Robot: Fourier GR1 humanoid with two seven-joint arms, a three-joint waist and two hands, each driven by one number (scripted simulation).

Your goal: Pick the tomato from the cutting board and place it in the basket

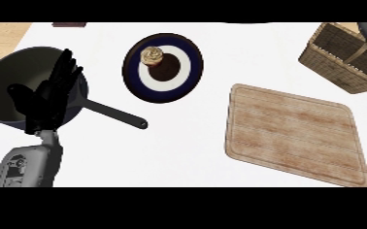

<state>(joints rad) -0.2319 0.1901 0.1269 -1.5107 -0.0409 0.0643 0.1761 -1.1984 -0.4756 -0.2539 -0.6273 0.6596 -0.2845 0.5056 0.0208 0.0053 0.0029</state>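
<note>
With no tomato visible, left hand (50,97) rests spread over pan (22,68); cutting board (290,133), basket (337,58) far right.

View: a single head view, from above the counter (186,140).
Direction: it looks steeply down on the counter's top, with the robot's side at the lower edge.
Nearness: close enough that the cutting board (290,133) fills much of the lower right.
Framing around the board: the basket (337,58) is cut by the right edge above it; the plate (162,68) lies to its upper left; the pan (43,89) is far left.
Arm: the left hand (50,94) shows over the pan.
</note>
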